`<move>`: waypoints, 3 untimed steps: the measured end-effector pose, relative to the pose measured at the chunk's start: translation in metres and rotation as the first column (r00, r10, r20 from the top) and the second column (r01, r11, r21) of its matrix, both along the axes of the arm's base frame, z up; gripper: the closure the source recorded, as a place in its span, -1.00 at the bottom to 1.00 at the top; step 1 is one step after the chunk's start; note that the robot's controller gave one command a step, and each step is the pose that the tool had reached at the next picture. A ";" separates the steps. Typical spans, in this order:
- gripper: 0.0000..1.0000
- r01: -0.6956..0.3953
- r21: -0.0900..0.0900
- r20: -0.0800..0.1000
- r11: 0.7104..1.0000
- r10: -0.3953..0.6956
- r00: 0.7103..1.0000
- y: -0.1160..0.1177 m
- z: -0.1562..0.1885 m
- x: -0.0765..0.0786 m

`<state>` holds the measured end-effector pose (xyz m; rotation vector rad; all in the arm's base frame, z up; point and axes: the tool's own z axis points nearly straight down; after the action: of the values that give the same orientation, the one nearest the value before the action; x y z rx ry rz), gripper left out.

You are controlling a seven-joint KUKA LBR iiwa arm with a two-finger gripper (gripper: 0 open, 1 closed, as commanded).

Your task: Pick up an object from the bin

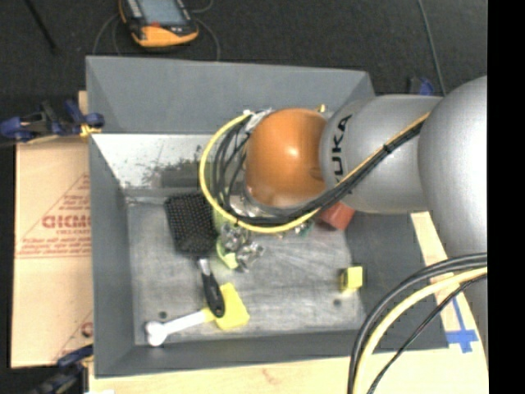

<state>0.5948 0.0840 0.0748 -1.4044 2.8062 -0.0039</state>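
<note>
My gripper (239,251) reaches down near the middle of the bin, its metal fingers showing just below the orange cover. A small pale green thing (225,255) lies right at the fingertips, partly hidden by them. To the left lies a black mesh spatula head (190,222). Its black handle (212,289) runs down toward a yellow block (231,308) and a white bone-shaped piece (174,327).
A red-orange thing (336,216) peeks out under the arm at the right of the bin. A small yellow block (351,279) lies at the lower right. The arm and its yellow cables cover the bin's upper right part.
</note>
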 end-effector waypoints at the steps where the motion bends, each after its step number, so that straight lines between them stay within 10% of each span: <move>1: 1.00 0.001 0.000 0.000 1.000 -0.001 1.000 0.000 0.000 0.000; 3: 1.00 0.002 0.002 -0.002 1.000 -0.002 1.000 0.000 0.039 -0.013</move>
<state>0.5818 0.0838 0.1142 -1.4015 2.8086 -0.0006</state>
